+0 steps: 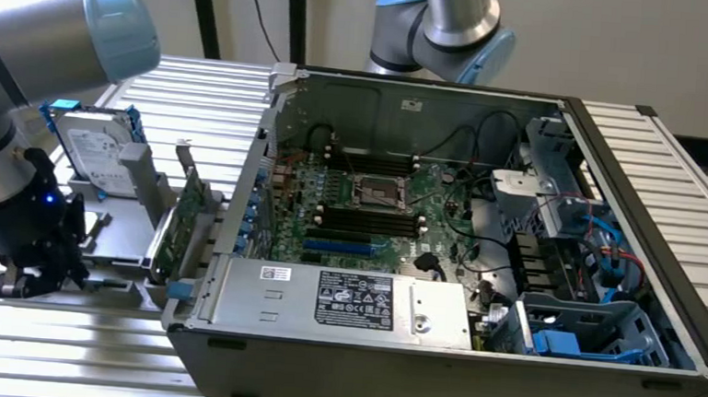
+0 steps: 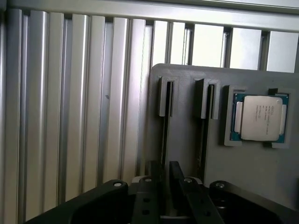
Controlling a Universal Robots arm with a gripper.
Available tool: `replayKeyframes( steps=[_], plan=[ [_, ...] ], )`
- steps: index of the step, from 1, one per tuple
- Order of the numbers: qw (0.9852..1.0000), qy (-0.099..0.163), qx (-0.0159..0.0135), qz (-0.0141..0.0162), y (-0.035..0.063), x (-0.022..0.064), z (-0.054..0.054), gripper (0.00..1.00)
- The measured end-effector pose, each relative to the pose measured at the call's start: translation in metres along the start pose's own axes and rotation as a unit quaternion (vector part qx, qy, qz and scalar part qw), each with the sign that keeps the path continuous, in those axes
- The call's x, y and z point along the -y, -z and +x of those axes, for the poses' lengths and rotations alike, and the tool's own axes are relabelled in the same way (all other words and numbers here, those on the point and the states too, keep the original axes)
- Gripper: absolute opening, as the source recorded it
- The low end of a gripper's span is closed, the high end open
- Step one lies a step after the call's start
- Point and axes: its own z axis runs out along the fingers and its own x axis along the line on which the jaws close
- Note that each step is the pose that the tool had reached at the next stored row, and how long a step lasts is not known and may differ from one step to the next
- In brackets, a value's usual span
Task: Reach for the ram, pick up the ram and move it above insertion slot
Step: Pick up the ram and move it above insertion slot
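**Item:** ram (image 2: 164, 130).

**Location:** It stands on its long edge in one of two narrow grooves of a grey holder (image 2: 187, 77). The holder sits on the desk (image 2: 70, 102) just beside the open computer case (image 1: 442, 375), on the exterior view's left. In the wrist view the ram shows edge-on as a thin dark strip running along the groove, with its faces and chips hidden.

**End effector** (image 2: 167, 170): Black and matte, set low over the holder and astride that same groove, with the ram's edge running in beneath it. It is not yet clamped on the ram, only straddling it.

**Handling (judged):**
- Light, thin and stiff along its length, but likely to crack if twisted.
- Fragile at the chips and the contact edge.
- The flat faces look smooth, so grip would be modest.
- Best held across both faces near mid-length and kept upright, so it leaves the groove without scraping.

**Associated items:**
- Holder: moulded grey plastic with a dull finish, square end posts at each groove and a shallow recess.
- Processor (image 2: 260, 117): square with a brushed metal lid, seated in that recess.
- Desk: ribbed aluminium slats, bright and hard.
- Hard drive (image 1: 99, 151): a metal slab propped upright at the holder's far end.
- Expansion card (image 1: 179, 234): a green board on edge, between the hard drive and the case.
- Motherboard (image 1: 429, 185): green, lying flat in the case.
- Memory slots (image 1: 371, 220): long black parallel channels on the motherboard, well apart from the ram.
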Motion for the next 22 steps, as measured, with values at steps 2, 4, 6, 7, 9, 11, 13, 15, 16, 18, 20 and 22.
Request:
replayKeyframes(
  steps=[2, 4, 6, 7, 9, 11, 13, 15, 16, 18, 20, 22],
  plan=[
    [1.0, 0.0, 0.0, 0.0, -0.0008, 0.0002, 0.0001, 0.16],
    [1.0, 0.0, -0.0001, -0.0003, -0.0013, 0.0004, 0.0002, 0.12],
    [1.0, 0.0, -0.0001, -0.0003, -0.0019, 0.0006, 0.0002, 0.12],
    [1.0, 0.0, -0.0001, -0.0002, -0.0022, 0.0008, 0.0002, 0.12],
    [1.0, 0.0, 0.0001, 0.0, -0.0027, 0.0011, 0.0002, 0.12],
    [1.0, -0.001, 0.0, 0.0, -0.0027, 0.0013, 0.0002, 0.12],
    [1.0, -0.003, 0.0001, 0.0001, -0.0028, 0.0015, 0.0002, 0.12],
    [1.0, -0.006, 0.0002, 0.0003, -0.0029, 0.0016, 0.0002, 0.12],
    [1.0, -0.008, 0.0002, 0.0003, -0.0029, 0.0016, 0.0002, 0.12],
    [1.0, -0.01, 0.0002, 0.0004, -0.0029, 0.0016, 0.0002, 0.12],
    [0.9999, -0.011, 0.0003, 0.0005, -0.0027, 0.0016, 0.0002, 0.12],
    [0.9999, -0.012, 0.0005, 0.0009, -0.002, 0.0016, 0.0002, 0.12]
  ],
)
